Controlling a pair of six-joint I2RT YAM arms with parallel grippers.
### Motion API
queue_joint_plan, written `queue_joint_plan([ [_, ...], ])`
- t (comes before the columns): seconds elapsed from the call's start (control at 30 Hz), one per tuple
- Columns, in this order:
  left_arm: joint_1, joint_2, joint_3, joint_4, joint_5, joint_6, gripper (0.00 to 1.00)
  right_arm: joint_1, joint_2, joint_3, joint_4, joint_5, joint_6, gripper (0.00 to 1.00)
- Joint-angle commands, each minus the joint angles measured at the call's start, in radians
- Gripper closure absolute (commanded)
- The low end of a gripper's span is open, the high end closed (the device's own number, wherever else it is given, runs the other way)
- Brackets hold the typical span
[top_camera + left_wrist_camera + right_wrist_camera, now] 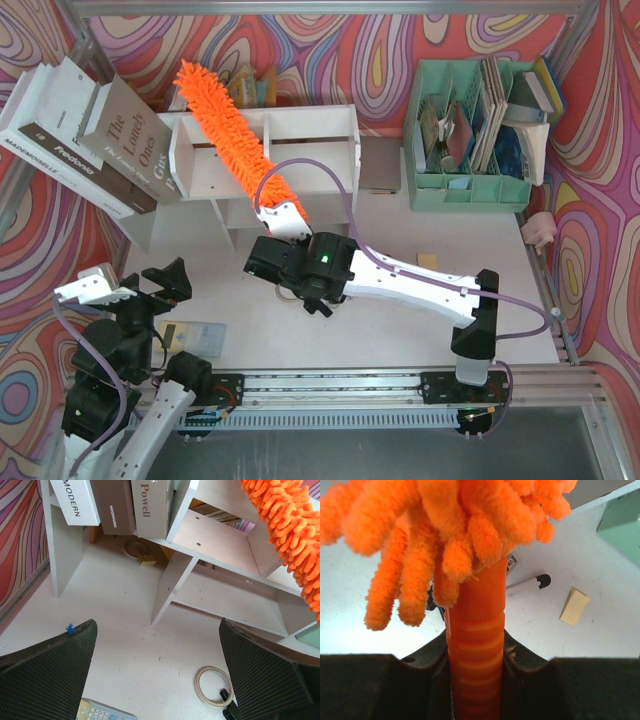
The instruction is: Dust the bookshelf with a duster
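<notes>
Right gripper (475, 652): pinching duster (225, 120) handle
Duster head: slanting over bookshelf (325, 150), upper centre
Left gripper (157, 670): spread wide, lower left

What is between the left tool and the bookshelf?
Bare white table, apart from a tape ring close by the left tool, seen in the left wrist view.

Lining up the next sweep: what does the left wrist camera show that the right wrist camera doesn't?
Only the left wrist: the white bookshelf, books next to it, a tape ring on the table, and the left pincer open and empty. Only the right wrist: the right pincer shut on the duster by its handle, a yellow note pad and a corner of the green organiser. Both: the orange duster and the white table.
</notes>
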State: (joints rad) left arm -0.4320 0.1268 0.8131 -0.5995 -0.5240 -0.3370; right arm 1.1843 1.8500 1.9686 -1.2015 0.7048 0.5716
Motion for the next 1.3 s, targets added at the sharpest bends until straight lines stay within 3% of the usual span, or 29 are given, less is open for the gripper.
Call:
queue_joint_plan([
  [0.0, 0.003, -0.002, -0.008, 0.017, 0.003, -0.008, 0.02, -0.019, -0.073, -0.005, 0.058, 0.031, 0.011, 1.00],
  [0.2, 0.003, -0.004, -0.008, 0.015, 0.001, -0.008, 0.02, 0.021, -0.074, 0.000, 0.179, -0.033, -0.065, 1.00],
  [0.6, 0.003, -0.006, -0.008, 0.015, 0.001, -0.008, 0.02, 0.059, 0.041, 0.096, 0.128, -0.086, -0.040, 1.00],
  [1.03, 0.003, -0.006, -0.009, 0.015, 0.002, -0.008, 0.02, 0.040, 0.056, 0.094, -0.037, 0.053, 0.067, 1.00],
  [1.27, 0.004, -0.007, -0.009, 0.015, 0.001, -0.010, 0.02, 0.014, 0.008, 0.070, -0.043, 0.082, 0.085, 1.00],
])
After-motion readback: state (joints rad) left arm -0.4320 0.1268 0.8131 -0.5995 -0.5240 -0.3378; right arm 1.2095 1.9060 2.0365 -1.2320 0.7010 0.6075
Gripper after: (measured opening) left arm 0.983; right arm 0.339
